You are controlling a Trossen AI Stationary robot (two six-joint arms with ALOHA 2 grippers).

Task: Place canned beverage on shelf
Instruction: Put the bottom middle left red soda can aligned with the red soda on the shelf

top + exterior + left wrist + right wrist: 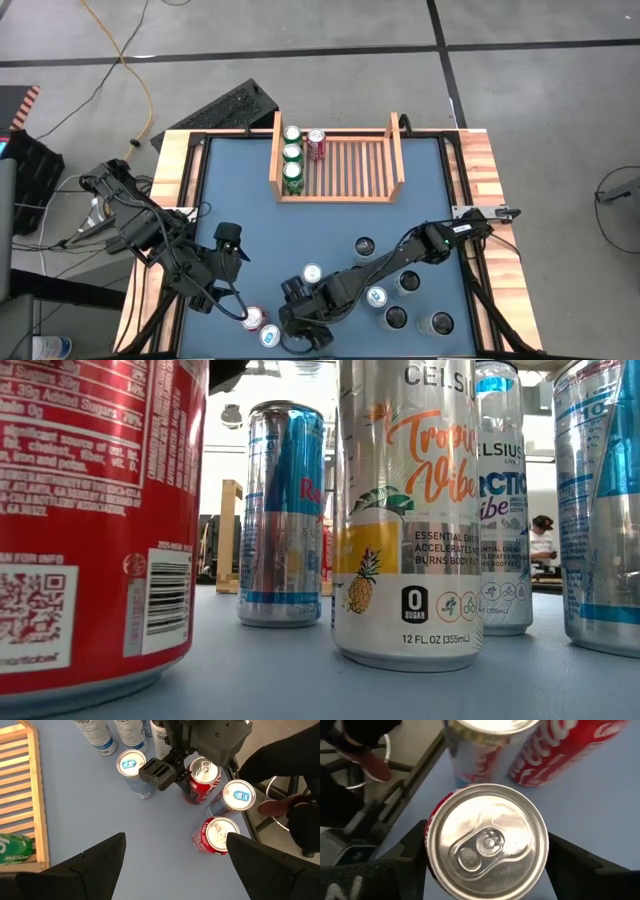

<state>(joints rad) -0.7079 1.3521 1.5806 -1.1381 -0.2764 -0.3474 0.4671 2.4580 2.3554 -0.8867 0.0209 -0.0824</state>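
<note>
The right gripper (303,338) straddles an upright red can (487,840) at the table's near edge, fingers spread wide on either side, not visibly gripping. The left gripper (228,245) hovers open nearby. Farther back, the shelf (394,160) holds four cans.

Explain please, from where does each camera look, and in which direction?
High: above the table, straight down on the shelf; left arm and right arm show.
Low: at table-top height, level across standing cans; no arm clearly shows.
Left wrist: past the open left claw toward a red can.
Right wrist: down on that can's top, the right claw astride it.
Shared: both wrist views see this red can.
</note>
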